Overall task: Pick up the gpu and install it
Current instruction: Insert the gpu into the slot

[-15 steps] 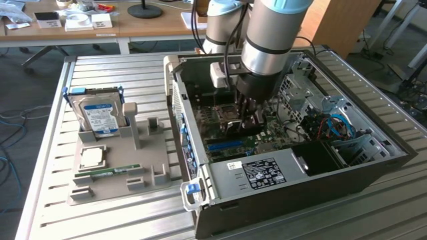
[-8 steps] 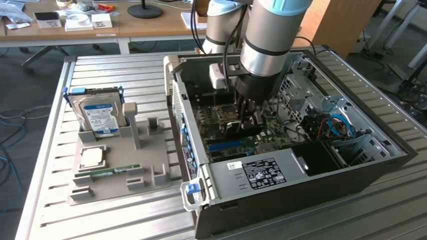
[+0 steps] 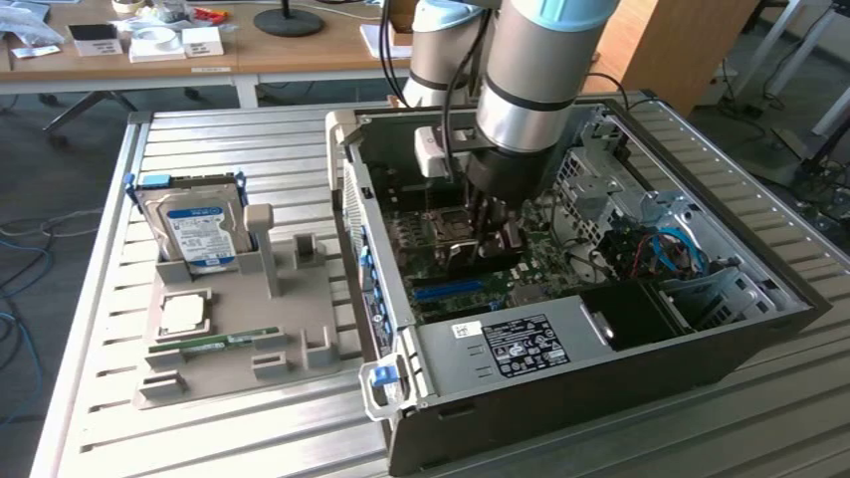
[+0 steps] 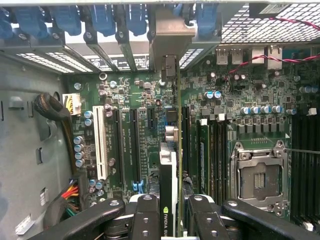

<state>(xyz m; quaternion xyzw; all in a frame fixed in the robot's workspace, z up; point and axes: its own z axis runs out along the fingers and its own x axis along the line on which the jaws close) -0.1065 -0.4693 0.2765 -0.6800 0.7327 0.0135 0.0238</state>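
The gpu (image 4: 172,165) shows edge-on in the wrist view, a thin green card with a black cooler on one face. It stands upright over the motherboard (image 4: 140,100) inside the open computer case (image 3: 571,398). Its silver end bracket (image 4: 170,35) reaches the case's rear slot wall. My gripper (image 4: 175,225) is shut on the card, one black finger (image 4: 145,220) on each face. In the exterior view the gripper (image 3: 485,239) hangs deep in the case over the board, with the dark gpu (image 3: 481,261) below it. Whether the card's edge sits in a slot is hidden.
Beside the card lie a white expansion slot (image 4: 100,142) and the bare CPU socket (image 4: 260,177). Cables (image 4: 55,112) run along the case wall. Outside, a grey holder (image 3: 253,339) carries a hard drive (image 3: 199,231), a CPU (image 3: 182,315) and a memory stick (image 3: 213,344).
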